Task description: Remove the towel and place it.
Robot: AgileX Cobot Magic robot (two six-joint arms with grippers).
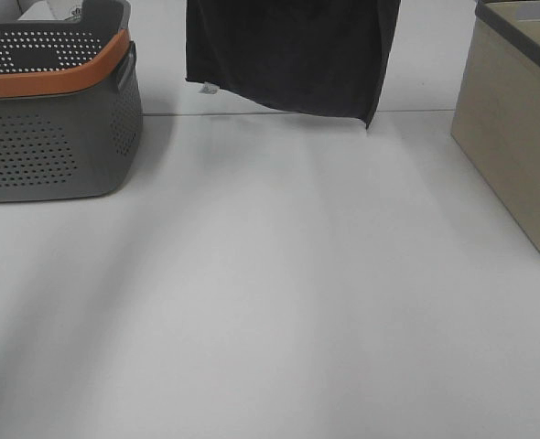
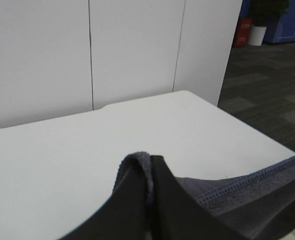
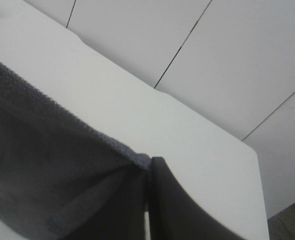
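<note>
Aloft, dark charcoal towel (image 1: pixel 288 55) w/ stitched edges, hem clamped in L tool (image 2: pixel 149 167) & R tool (image 3: pixel 148 167).

- Towel (image 1: pixel 288 55): dark, hangs at far centre; top cut off by the frame; lower edge slants down to the right.
- Basket (image 1: pixel 59 146): grey, perforated, orange rim; stands far left on the table (image 1: pixel 270 302).
- Bin (image 1: pixel 513 137): beige; stands at the right.
</note>
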